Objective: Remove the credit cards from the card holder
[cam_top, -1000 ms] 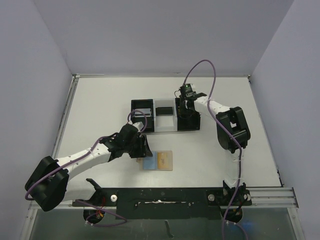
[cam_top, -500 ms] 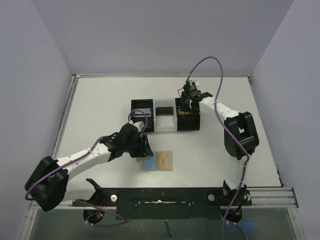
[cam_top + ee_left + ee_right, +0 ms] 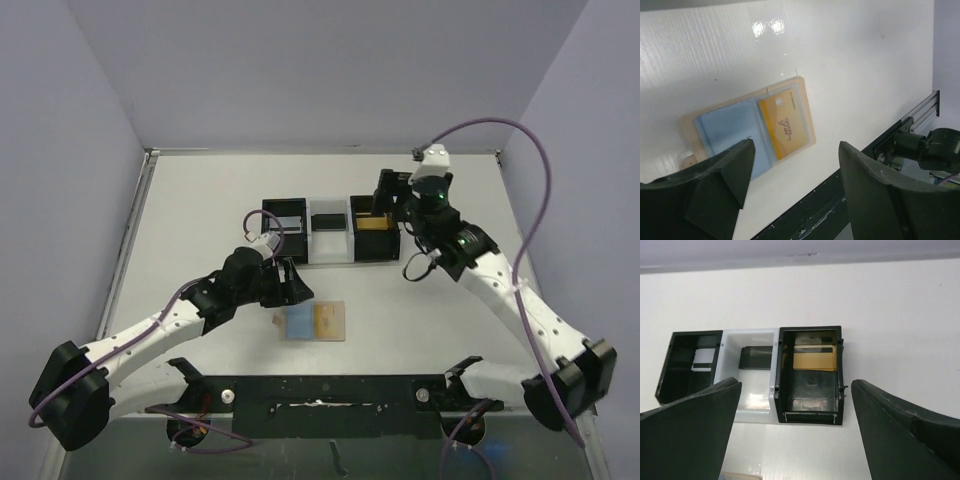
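The tan card holder (image 3: 338,322) lies flat on the table near the front. Two credit cards sit in it, a light blue one (image 3: 297,323) and a yellow one (image 3: 325,320). The left wrist view shows the card holder (image 3: 802,100), the blue card (image 3: 730,131) and the yellow card (image 3: 784,125). My left gripper (image 3: 293,289) hovers open just left of and above the holder, holding nothing. Another gold card (image 3: 813,360) lies in the tray's right black compartment (image 3: 374,243). My right gripper (image 3: 386,198) stands open and empty above it.
The three-compartment tray (image 3: 329,258) stands mid-table; its white middle bin holds a dark card (image 3: 755,356) and its left black bin a pale card (image 3: 702,360). A black rail (image 3: 330,392) runs along the table's near edge, close to the card holder.
My right gripper has opened wide and pulled up and back from the tray's right compartment, where a gold card now lies. My left gripper has opened wider and lifted off the holder.
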You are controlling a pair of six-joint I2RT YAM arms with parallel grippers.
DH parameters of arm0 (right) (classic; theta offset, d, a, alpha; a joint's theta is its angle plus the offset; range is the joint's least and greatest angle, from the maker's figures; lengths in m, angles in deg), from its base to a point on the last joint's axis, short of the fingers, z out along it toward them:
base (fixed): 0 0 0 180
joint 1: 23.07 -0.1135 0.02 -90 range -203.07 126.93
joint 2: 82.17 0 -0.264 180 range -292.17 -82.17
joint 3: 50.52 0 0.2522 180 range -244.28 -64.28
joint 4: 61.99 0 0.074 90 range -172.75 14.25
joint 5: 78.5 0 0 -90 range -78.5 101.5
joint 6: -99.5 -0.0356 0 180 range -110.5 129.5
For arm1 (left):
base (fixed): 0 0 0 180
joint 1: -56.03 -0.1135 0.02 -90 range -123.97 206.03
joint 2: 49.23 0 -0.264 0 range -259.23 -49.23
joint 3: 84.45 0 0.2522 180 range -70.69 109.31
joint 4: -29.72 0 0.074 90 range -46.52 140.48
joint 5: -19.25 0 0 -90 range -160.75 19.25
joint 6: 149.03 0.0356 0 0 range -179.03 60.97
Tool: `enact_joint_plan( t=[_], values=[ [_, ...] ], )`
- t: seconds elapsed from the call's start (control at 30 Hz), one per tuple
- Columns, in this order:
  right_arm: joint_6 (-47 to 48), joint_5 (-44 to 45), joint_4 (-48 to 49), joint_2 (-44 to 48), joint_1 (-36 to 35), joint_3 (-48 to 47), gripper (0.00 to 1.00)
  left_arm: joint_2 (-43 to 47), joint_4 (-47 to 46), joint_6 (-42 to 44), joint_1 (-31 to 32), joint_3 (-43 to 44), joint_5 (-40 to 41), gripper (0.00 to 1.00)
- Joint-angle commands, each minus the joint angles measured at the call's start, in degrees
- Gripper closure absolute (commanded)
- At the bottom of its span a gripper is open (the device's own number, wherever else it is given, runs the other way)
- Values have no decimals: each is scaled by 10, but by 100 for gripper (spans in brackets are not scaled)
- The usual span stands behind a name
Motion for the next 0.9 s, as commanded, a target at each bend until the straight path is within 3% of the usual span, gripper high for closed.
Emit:
enact_joint_plan(
  t=[0.0, 0.1, 0.23, 0.3, 0.4, 0.5, 0.63, 0.73, 0.87],
  values=[
    [-42, -4, 130, 143, 11, 106, 2, 44, -47, 6, -3, 6, 31, 28],
    [-79, -103, 220, 224, 32, 225, 2, 48, -41, 15, -9, 18, 41, 24],
    [-177, -164, 176, 252, 45, 274, 1, 30, -16, -13, -16, 31, 33, 24],
    [-239, -199, 162, 245, 42, 303, 8, 24, -12, -7, -14, 31, 24, 24],
    [-324, -274, 236, 227, 21, 385, 19, 28, -46, -32, -15, 6, 27, 24],
    [-399, -265, 262, 194, -26, 429, 30, 17, -76, -59, -16, -12, 5, 37],
    [-424, -245, 255, 132, -90, 422, 36, -38, -79, -61, -13, 0, -49, 43],
    [-444, -303, 333, 82, -101, 440, 53, -72, -113, -88, -2, -4, -75, 51],
    [-461, -330, 378, 20, -116, 435, 60, -101, -140, -106, 18, -7, -77, 55]
  ],
)
